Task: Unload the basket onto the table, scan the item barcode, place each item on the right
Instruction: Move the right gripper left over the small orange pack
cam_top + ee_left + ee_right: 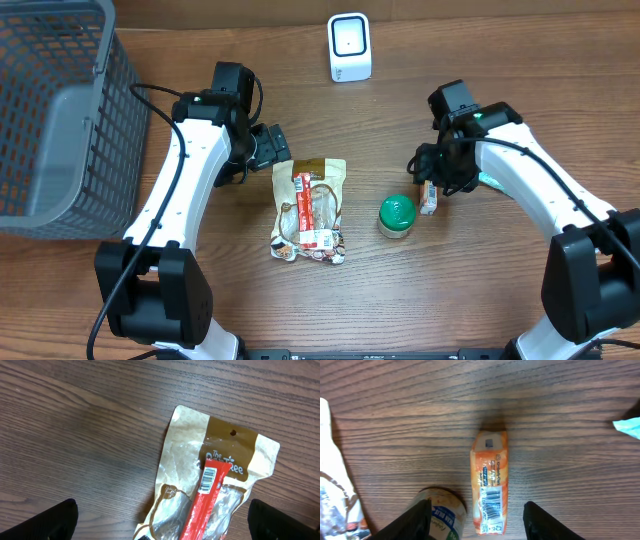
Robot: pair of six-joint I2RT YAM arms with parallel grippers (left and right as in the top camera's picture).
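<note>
Orange flat packet [490,480] with barcode up | your right gripper [477,510] straddles it, jaws part-open, not touching | left gripper [162,510] spread wide over tan plastic pouch [220,460]

White shells with black joints and bases form the left arm [185,185] and right arm [545,195]; thin black cables [152,98] loop alongside. The left pincer [161,521] has fingers [50,520] that look plain black, though only blurred tips show.
</note>
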